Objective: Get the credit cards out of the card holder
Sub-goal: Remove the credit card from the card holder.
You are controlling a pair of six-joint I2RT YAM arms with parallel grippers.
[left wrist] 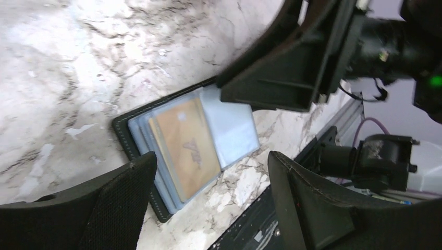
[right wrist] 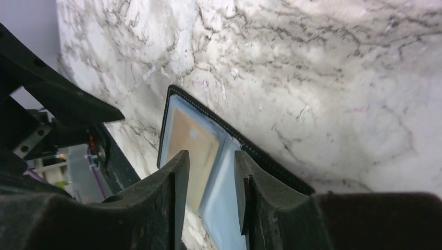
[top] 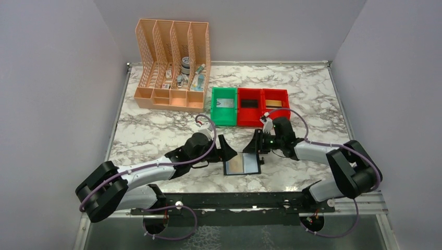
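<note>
Card holder (top: 253, 164) lies open and flat on the marble table (top: 156, 130), near the near edge and about midway between my two arms, black stitched border up and grey-blue inner panels showing. I see one tan credit card (top: 238, 165) on its left half; from the left wrist view that card (left wrist: 187, 148) sits on a stack of clear sleeves and carries a faint mark, and the right half of the holder (left wrist: 234, 130) shows only pale sleeve. Whether more cards are tucked underneath I cannot tell. Left gripper (top: 229, 152) hangs low at the holder's left far corner, its claw spread wide; in its own camera the gripper (left wrist: 208, 172) frames the tan card between its two fingers (left wrist: 125, 203), pinching nothing. Right gripper (top: 257, 146) is at the holder's right far corner, facing the left one. From the right wrist view its claw (right wrist: 211, 161) stands partly spread, with a narrow gap between the fingers (right wrist: 174, 182). The fold of the holder (right wrist: 271, 161) and the edge of the tan card (right wrist: 193, 143) show behind that gap. I see nothing pinched in it, though whether the tips touch the sleeves I cannot tell. Far side of the table: a peach lattice organizer (top: 172, 67) on the left, then a green bin (top: 224, 107) and two red bins (top: 262, 105) in a row, well apart from the holder.
</note>
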